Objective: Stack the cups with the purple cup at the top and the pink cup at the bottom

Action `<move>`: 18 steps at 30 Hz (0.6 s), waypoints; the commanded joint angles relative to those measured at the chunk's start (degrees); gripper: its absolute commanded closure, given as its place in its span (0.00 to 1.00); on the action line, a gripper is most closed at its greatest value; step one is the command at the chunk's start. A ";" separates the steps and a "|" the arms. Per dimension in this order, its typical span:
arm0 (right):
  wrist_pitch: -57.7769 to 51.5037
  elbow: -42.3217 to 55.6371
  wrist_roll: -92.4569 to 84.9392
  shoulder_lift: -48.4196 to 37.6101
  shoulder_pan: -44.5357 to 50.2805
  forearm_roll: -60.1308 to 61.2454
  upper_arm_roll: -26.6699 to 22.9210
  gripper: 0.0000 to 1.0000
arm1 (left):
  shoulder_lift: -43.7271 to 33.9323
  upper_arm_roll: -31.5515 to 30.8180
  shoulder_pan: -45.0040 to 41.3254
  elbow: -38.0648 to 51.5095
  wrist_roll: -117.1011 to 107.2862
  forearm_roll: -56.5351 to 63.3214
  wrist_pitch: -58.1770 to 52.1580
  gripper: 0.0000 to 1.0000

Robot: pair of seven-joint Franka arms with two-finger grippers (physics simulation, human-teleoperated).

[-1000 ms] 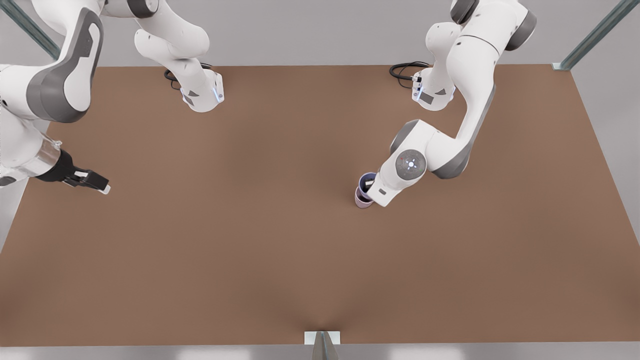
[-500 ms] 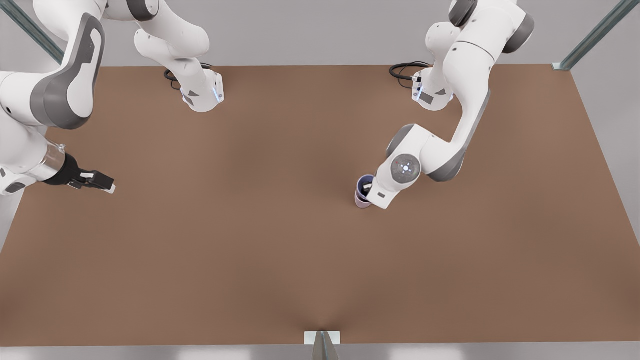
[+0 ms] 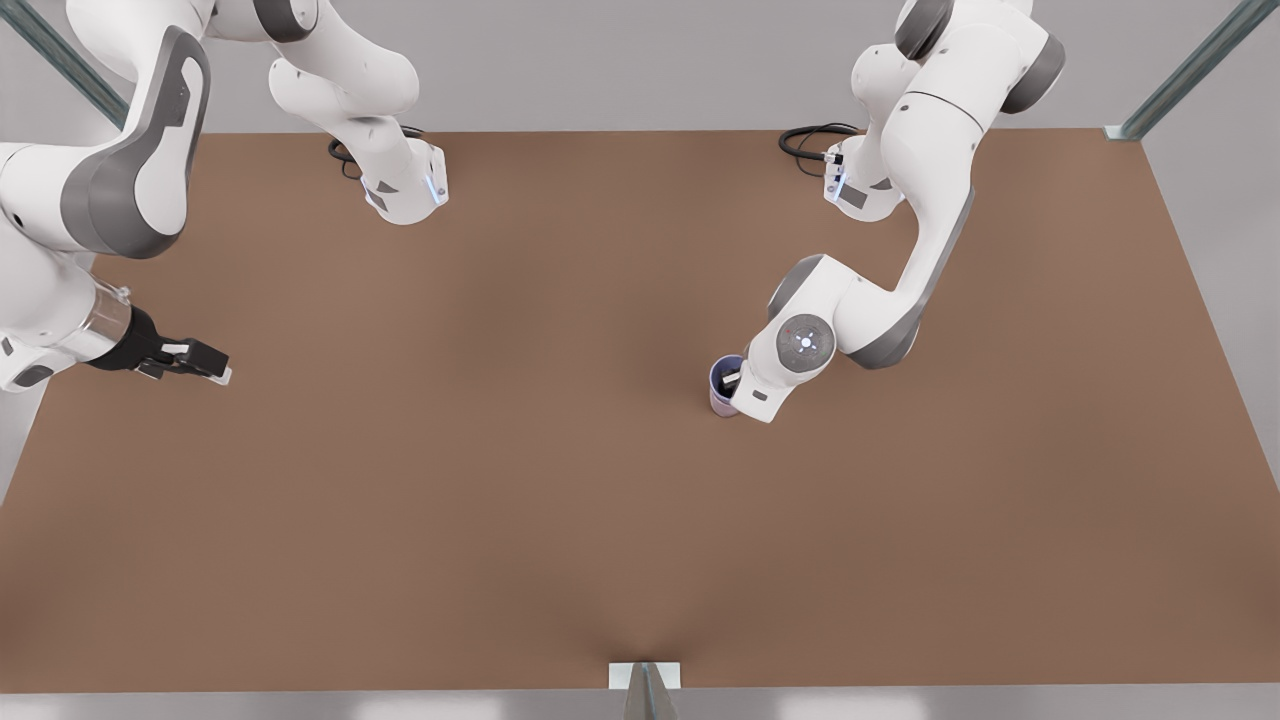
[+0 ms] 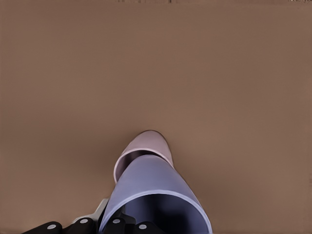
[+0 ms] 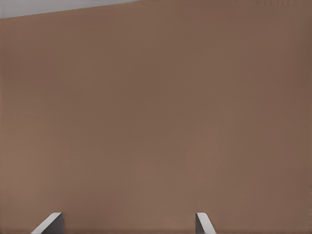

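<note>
Right of centre in the front view, we are pinching the purple cup (image 3: 724, 373) with our left claw (image 3: 733, 382), lowering it into the pink cup (image 3: 722, 403) on the counter (image 3: 560, 500); seating and release are remaining. Our right claw (image 3: 205, 366) is waiting spread at middle left.

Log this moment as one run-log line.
left gripper: shut on purple cup, seating in pink cup | right gripper: open, waiting | table
</note>
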 commanded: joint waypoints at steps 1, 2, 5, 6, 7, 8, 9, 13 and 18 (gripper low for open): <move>0.00 0.07 -1.57 -0.07 0.09 0.06 -0.01 0.00 | 0.27 -0.02 0.00 0.02 -3.22 0.03 0.36 0.76; 0.00 0.07 -1.57 -0.07 0.09 0.06 -0.01 0.00 | 0.27 -0.02 0.09 0.02 -3.22 0.03 0.36 0.76; 0.44 0.07 -1.04 -0.07 0.09 0.06 -0.01 0.00 | 0.36 -0.02 0.09 0.02 -3.22 0.12 0.36 0.75; 0.44 0.07 -1.04 -0.07 0.17 0.06 -0.01 0.00 | 0.36 -0.02 0.00 0.02 -3.22 0.12 0.36 0.74; 0.44 0.07 -1.04 -0.07 0.17 0.06 -0.01 0.00 | 0.36 -0.02 0.00 0.02 -3.22 0.12 0.36 0.73; 0.44 0.07 -1.04 -0.06 0.17 0.06 -0.01 0.00 | 0.36 -0.02 0.00 0.02 -3.22 0.12 0.36 0.70; 0.44 0.07 -1.04 -0.06 0.17 0.06 -0.01 0.00 | 0.36 -0.02 0.00 0.02 -3.22 0.12 0.36 0.65; 0.53 0.07 -1.04 0.02 0.09 0.06 -0.01 0.00 | 0.36 -0.02 0.00 0.02 -3.22 0.12 0.36 0.63; 0.53 0.07 -1.04 0.02 0.17 0.06 -0.01 0.00 | 0.36 -0.02 0.00 0.02 -3.22 0.12 0.36 0.63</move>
